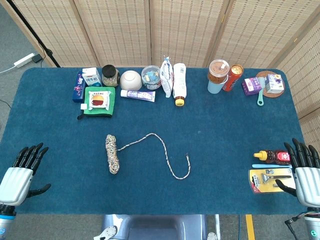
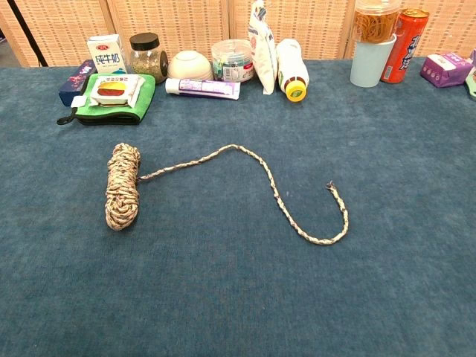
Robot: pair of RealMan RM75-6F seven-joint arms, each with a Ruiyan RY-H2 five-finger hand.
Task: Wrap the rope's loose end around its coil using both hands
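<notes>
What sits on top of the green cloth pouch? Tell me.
A packaged snack in clear wrapping lies flat on the green pouch, covering most of its top. The pouch's surface beneath the packet is hidden, and nothing shows what, if anything, is inside the pouch.

From my head view I see my left hand (image 1: 22,172) as a silver-grey, ribbed metallic palm shell with slim glossy black fingers and a black thumb. My right hand (image 1: 304,172) is built the same way: pale silver back plate, black fingers, black thumb. Below each palm a darker grey wrist section shows at the frame edge, with a small teal-blue mark on it. My chest view shows neither hand.
</notes>
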